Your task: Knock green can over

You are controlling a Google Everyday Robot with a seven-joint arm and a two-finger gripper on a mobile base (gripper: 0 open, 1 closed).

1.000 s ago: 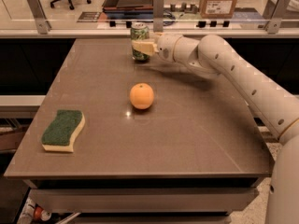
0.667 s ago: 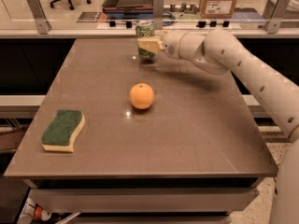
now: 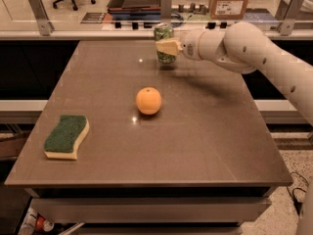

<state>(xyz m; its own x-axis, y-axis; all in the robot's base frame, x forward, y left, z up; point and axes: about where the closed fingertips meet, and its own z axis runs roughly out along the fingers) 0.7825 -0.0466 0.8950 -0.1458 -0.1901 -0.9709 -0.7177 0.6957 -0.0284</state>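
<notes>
The green can [image 3: 164,33] stands upright near the table's far edge, a little right of centre, its silver top rim showing. My gripper [image 3: 168,46] reaches in from the right on the white arm [image 3: 244,45], and its pale tip lies across the front of the can's middle, touching it. The lower part of the can shows below the gripper, with a small shadow under it. The can's right side is hidden behind the gripper.
An orange [image 3: 148,101] sits mid-table, in front of the can. A green and yellow sponge [image 3: 67,136] lies at the front left. The brown table [image 3: 205,146] ends at a rail with posts just behind the can. Boxes and a bin stand beyond.
The can and the gripper have shifted together to the right along the far edge. The can is still upright. The orange and the sponge have not moved.
</notes>
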